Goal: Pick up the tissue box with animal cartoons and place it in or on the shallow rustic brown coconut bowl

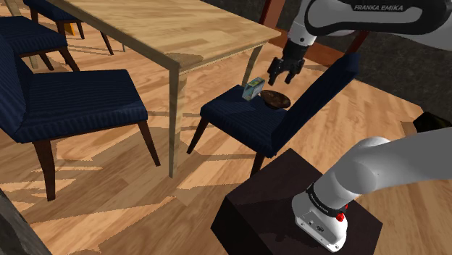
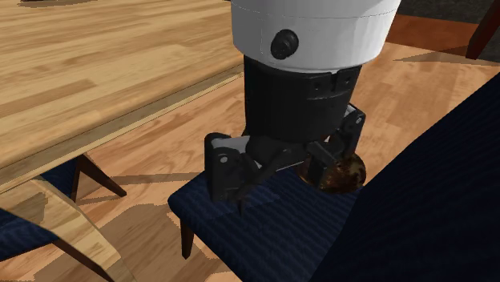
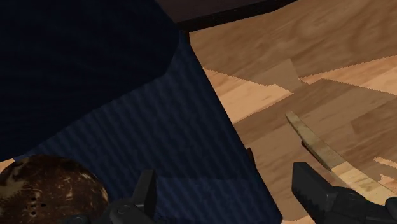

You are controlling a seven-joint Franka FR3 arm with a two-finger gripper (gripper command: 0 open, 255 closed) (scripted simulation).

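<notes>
Pale tissue box (image 1: 251, 90) near pincer (image 1: 283, 79)

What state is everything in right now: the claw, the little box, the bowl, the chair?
Gripper: open, holding nothing, above the chair seat near the bowl.
Tissue box: standing on the seat beside the bowl, not held.
Bowl: resting on the seat, nothing in it.
Chair: upright on its legs, carrying box and bowl.

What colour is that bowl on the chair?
The bowl is dark brown with pale speckles, best in wrist view.
</notes>
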